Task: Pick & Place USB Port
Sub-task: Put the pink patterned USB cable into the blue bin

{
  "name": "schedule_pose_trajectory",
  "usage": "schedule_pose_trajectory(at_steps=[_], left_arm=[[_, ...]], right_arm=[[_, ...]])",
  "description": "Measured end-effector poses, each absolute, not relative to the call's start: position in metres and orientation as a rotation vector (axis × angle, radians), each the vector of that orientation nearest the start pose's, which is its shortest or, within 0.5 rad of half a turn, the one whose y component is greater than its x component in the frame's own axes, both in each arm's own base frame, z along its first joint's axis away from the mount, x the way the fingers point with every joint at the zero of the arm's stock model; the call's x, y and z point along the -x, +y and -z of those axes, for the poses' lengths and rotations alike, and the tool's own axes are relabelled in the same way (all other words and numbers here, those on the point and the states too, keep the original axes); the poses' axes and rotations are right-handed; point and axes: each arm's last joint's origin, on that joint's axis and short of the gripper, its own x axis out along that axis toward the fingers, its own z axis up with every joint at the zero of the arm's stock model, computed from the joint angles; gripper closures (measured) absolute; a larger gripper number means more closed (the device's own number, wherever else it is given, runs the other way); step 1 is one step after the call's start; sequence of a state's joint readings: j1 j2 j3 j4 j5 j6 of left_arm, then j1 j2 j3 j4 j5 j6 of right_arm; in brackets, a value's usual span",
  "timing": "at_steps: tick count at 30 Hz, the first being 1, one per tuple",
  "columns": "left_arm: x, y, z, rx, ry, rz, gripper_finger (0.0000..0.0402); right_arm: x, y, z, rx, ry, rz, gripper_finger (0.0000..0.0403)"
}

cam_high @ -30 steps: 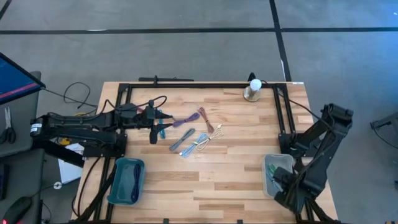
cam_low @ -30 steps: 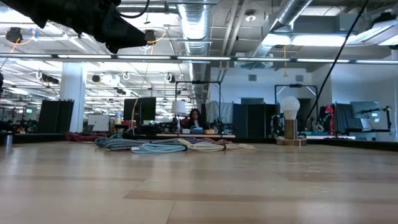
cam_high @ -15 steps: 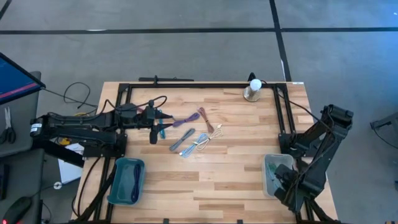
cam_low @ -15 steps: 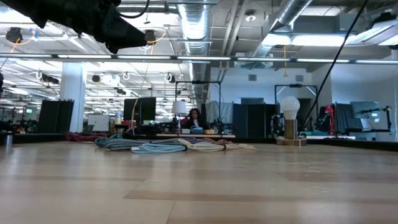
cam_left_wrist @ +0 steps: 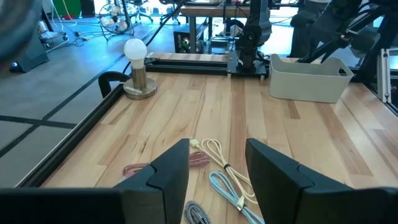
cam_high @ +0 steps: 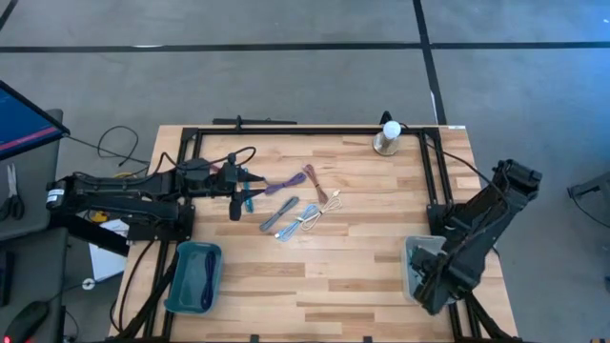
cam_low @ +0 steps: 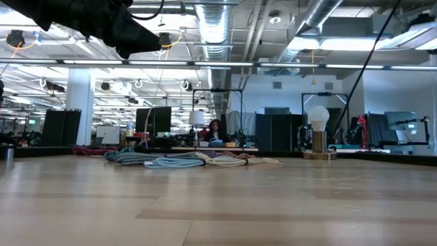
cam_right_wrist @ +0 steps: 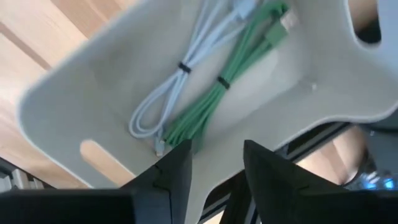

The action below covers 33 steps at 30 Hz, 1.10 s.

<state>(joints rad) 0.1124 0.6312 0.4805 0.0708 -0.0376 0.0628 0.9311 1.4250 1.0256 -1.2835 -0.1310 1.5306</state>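
Left gripper [cam_high: 244,181] spread, empty, at the left edge of the cable pile [cam_high: 297,204]; cables fan away toward table centre, long axes diagonal. Right gripper [cam_right_wrist: 211,163] spread over the white bin [cam_high: 416,253], probably done dropping: 2 cables inside.
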Motion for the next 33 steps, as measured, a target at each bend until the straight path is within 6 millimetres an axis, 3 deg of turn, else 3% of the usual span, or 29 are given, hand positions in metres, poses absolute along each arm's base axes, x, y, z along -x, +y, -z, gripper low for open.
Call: schedule_pose_trajectory(at_steps=[11, 17, 26, 33], left_arm=[[-0.153, 0.018, -0.274, -0.063, 0.086, -0.147, 0.0243], [-0.153, 0.018, -0.274, -0.063, 0.087, -0.147, 0.0243], [-0.153, 0.018, -0.274, -0.063, 0.088, -0.147, 0.0243], [-0.153, 0.018, -0.274, -0.063, 0.088, -0.147, 0.0243]], right_arm=[[-0.169, 0.142, -0.23, -0.374, 1.712, 0.381, 0.0289], [-0.195, 0.124, -0.251, -0.393, 1.651, 0.26, 0.029], [-0.234, 0.099, -0.283, -0.311, 1.358, 0.162, 0.029], [-0.259, 0.08, -0.291, -0.237, 1.16, 0.11, 0.029]])
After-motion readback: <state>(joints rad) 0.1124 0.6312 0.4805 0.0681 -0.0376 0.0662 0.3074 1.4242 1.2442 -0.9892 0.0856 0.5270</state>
